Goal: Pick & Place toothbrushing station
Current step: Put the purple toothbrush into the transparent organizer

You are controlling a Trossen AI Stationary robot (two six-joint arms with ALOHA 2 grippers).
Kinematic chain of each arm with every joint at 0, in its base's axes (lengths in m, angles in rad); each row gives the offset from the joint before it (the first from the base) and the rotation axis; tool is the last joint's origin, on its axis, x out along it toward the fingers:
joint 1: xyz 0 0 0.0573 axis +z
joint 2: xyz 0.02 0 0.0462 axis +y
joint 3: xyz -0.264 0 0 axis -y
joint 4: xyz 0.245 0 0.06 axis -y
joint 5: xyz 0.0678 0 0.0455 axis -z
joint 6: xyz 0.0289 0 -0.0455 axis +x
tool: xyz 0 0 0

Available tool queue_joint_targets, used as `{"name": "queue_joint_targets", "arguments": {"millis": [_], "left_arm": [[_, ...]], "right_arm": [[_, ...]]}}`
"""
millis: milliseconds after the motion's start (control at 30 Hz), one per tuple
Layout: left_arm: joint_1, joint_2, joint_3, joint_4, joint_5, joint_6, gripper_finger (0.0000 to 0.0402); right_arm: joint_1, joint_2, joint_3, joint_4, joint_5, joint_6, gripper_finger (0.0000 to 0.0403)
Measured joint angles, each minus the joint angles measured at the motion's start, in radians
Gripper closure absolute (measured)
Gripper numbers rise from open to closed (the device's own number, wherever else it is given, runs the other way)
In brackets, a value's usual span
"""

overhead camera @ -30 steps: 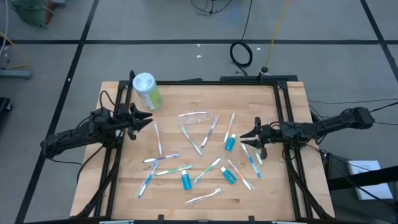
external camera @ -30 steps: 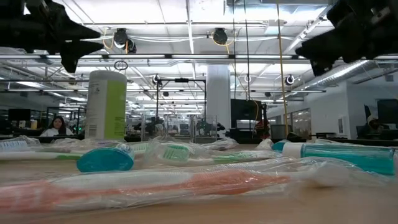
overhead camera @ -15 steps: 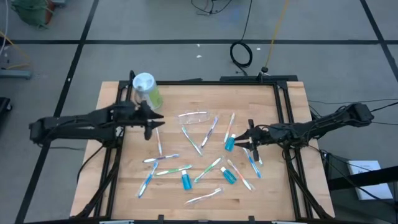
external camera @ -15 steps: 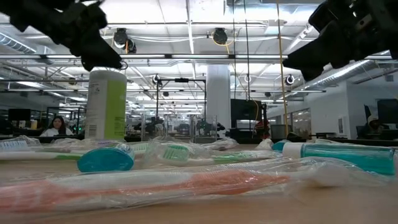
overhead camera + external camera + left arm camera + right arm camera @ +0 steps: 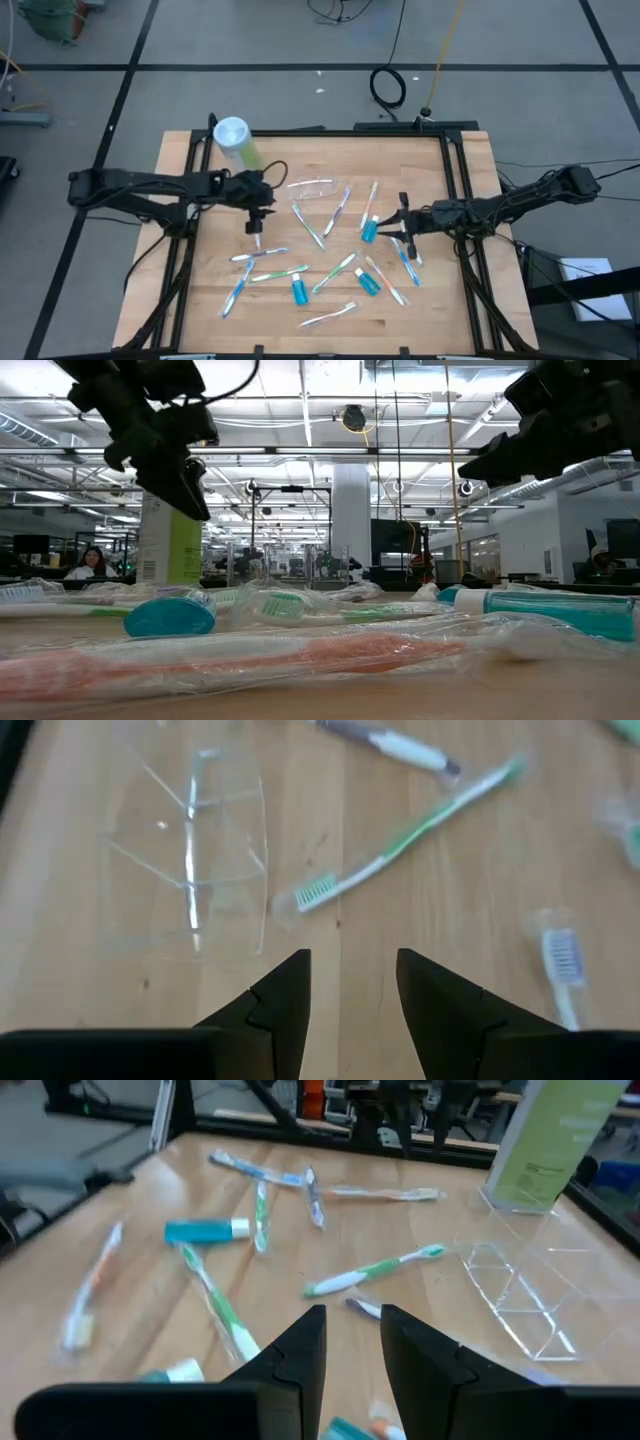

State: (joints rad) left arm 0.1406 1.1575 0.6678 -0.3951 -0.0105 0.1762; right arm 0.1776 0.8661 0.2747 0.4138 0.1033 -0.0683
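Note:
The clear plastic holder (image 5: 312,187) lies on its side on the wooden table, empty; it also shows in the left wrist view (image 5: 190,850) and the right wrist view (image 5: 520,1295). Several thin toothbrushes (image 5: 322,228) and small blue white-capped tubes (image 5: 370,230) lie scattered flat across the table's middle. My left gripper (image 5: 257,215) hangs above the table just left of the holder, tipped down, open and empty (image 5: 353,960). My right gripper (image 5: 402,222) is open and empty, right of a blue tube, above the table (image 5: 352,1315).
A tall green canister with a white lid (image 5: 235,145) stands upright at the far left, behind my left arm. A green toothbrush (image 5: 400,830) lies just beside the holder. Black frame rails (image 5: 455,180) run along the table's sides. A person sits in the room beyond (image 5: 90,563).
My left gripper has gone toward the table's right edge, from near the left rail to beside the clear holder, and has tipped downward. My right gripper has moved a little toward the table's left, then stayed. Nothing on the table has moved.

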Motion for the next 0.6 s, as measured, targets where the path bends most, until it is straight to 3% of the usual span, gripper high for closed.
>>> {"name": "queue_joint_targets", "arguments": {"millis": [133, 233, 333, 600], "left_arm": [[-0.001, 0.039, 0.001, 0.015, 0.005, -0.065, 0.0249], [-0.018, 0.042, 0.001, -0.017, 0.083, -0.169, 0.0249], [-0.078, 0.041, 0.001, -0.009, 0.149, -0.167, 0.0249], [-0.296, 0.144, 0.0, 0.056, 0.035, -0.338, 0.0249]], "right_arm": [[0.0, 0.0, 0.0, 0.003, 0.0, -0.115, 0.0314], [0.0, 0.0, 0.0, 0.003, 0.0, -0.208, 0.0314], [0.0, 0.0, -0.001, 0.033, 0.0, -0.272, 0.0314], [-0.002, 0.0, -0.001, 0.165, 0.005, -0.397, 0.0314]]}}
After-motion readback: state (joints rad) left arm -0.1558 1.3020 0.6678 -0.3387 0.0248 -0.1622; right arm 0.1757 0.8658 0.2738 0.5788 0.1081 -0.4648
